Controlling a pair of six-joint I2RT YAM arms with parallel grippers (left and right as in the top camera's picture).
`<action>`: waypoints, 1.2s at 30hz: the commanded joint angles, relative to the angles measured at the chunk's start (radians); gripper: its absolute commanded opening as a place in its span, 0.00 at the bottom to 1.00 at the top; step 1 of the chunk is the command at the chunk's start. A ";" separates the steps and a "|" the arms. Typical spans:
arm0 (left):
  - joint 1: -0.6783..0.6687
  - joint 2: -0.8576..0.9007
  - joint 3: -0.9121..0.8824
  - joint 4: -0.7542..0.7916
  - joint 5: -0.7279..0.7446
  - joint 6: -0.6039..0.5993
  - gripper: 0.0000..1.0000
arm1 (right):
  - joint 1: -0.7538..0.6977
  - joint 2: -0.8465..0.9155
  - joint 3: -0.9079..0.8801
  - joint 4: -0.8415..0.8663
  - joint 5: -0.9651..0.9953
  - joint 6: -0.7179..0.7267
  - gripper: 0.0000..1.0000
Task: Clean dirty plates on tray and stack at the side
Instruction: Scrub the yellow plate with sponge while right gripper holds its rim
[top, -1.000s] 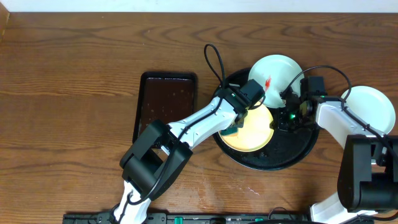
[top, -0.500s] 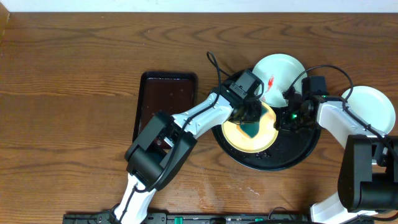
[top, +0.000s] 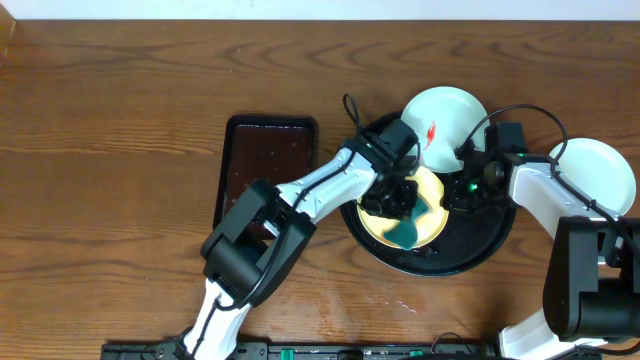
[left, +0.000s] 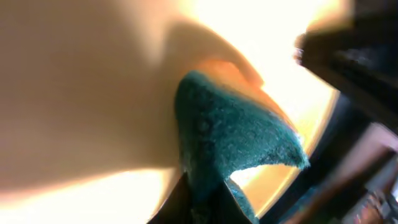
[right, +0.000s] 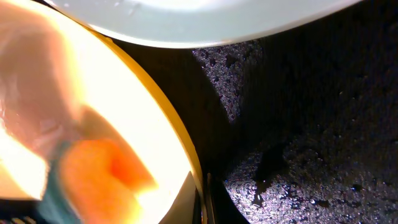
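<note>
Teal sponge (left: 231, 134) is pinched in the narrowed fingers of the left gripper (top: 402, 210). It is pressed against the pale yellow plate (top: 430, 210), low in the middle of the overhead frame, so that the plate's face can be scrubbed. The right gripper (top: 448, 196) is set at the plate's right rim, presumably to steady it; whether it is clamped there cannot be told. Plate and sponge are carried by the black tray (top: 480, 250). Farther up, a bluish-white plate (top: 450, 110) with a red smear (top: 432, 132) is propped on the tray's upper edge, seemingly not yet wiped. At the right edge, another white plate (top: 600, 165) is laid on the wooden tabletop (top: 120, 120), where the stack is judged to begin.
</note>
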 joint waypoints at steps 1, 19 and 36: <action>0.058 0.010 -0.028 -0.064 -0.389 -0.101 0.07 | -0.008 0.008 0.003 -0.003 0.037 0.009 0.01; 0.104 0.040 0.016 0.014 -0.289 -0.078 0.07 | -0.008 0.008 0.003 -0.004 0.060 0.009 0.01; -0.089 0.092 0.017 0.125 0.015 0.202 0.08 | -0.008 0.008 0.003 -0.005 0.060 0.009 0.01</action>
